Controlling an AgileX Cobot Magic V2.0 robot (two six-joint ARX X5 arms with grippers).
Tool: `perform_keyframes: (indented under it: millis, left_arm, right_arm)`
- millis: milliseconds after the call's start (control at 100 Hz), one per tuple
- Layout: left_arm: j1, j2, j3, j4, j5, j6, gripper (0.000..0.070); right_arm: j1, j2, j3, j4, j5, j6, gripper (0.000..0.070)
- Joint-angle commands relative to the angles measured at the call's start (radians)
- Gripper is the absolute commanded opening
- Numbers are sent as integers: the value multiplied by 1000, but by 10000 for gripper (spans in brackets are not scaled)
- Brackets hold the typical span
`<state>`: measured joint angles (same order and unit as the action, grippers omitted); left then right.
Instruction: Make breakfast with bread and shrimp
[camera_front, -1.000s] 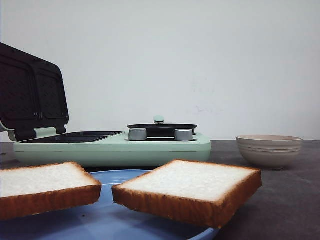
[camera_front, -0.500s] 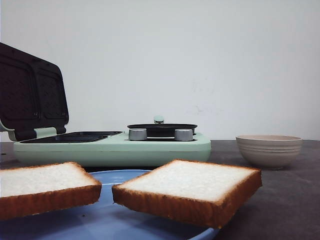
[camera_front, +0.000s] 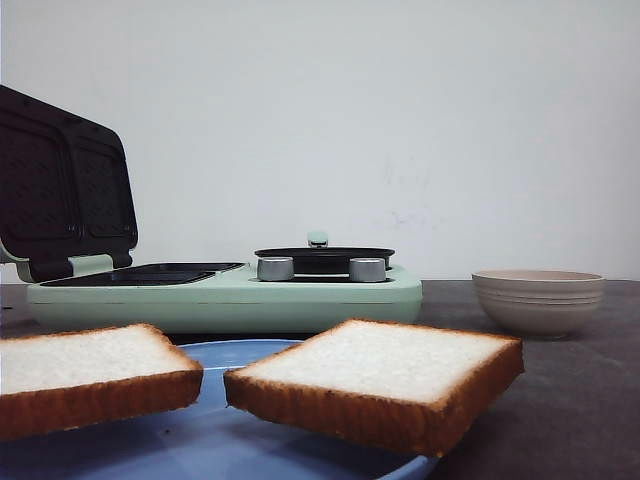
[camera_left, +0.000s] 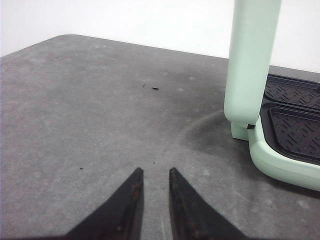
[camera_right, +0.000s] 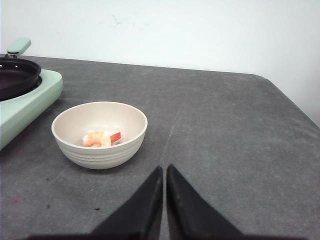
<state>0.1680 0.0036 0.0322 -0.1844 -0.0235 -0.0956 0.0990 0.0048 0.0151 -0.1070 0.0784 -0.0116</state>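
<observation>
Table: dark grey surface (camera_front: 580, 400) carrying everything in the scene.
Breakfast maker: mint-green appliance (camera_front: 225, 295) at the far left of the table, its dark ribbed lid (camera_front: 65, 180) raised upright over the black grill plates (camera_left: 295, 120).
Pan: small black pan (camera_front: 325, 256) seated on the right half of the appliance, two silver knobs (camera_front: 275, 268) in front of it.
Plate: blue plate (camera_front: 200, 440) nearest the camera, partly cut off by the frame edge.
Bread: two slices on the blue plate, left slice (camera_front: 90, 375) and right slice (camera_front: 385, 375), lying side by side with a narrow gap between them.
Bowl: beige ribbed bowl (camera_right: 100, 134) to the right of the appliance, apart from it.
Shrimp: one pink shrimp (camera_right: 99, 139) inside the bowl.
Left gripper: (camera_left: 153, 172) over bare table beside the appliance's left end, fingers slightly parted, grasping nothing.
Right gripper: (camera_right: 164, 169) near the bowl, fingertips pressed nearly together, empty.
</observation>
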Motion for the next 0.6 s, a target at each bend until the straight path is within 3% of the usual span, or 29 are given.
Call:
perform_keyframes:
  millis: [0,440,590]
  left_arm:
    - [3,-1,-18,-2,-3,-3,0]
    - [3,-1,-18,-2,-3,-3,0]
    - [3,0,-18,-2,-2,-5,0]
  right_arm:
    - [2,-1,-3,10,0,-7,2]
    - [2,-1,-3,11,-3,15,2]
    - [2,-1,-3,33,-34,141,2]
